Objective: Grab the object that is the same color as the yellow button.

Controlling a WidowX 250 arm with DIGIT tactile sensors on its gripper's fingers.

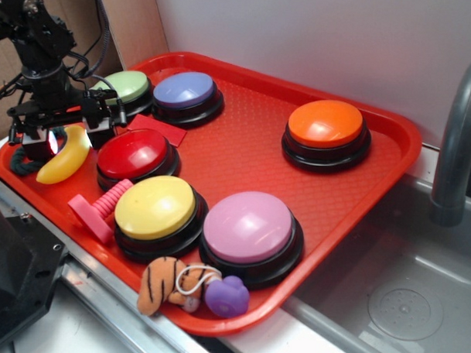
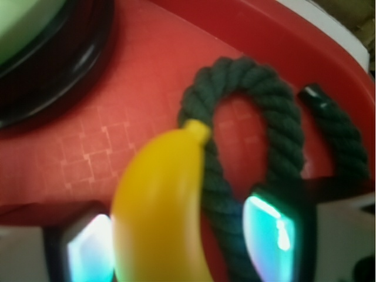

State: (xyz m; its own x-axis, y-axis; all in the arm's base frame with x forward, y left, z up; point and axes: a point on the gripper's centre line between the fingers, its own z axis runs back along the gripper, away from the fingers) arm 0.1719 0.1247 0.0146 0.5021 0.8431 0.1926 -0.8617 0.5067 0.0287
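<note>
Pale wall (image 1: 318, 40) behind, grey steel sink (image 1: 401, 306) alongside.

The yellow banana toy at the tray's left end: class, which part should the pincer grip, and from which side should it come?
Grip the banana across its thick middle, coming from above. It lies flat on the tray, so its curved sides are open to the pincer. The wrist view shows a finger on each side of it. Keep clear of the rope ring touching its tip.
</note>
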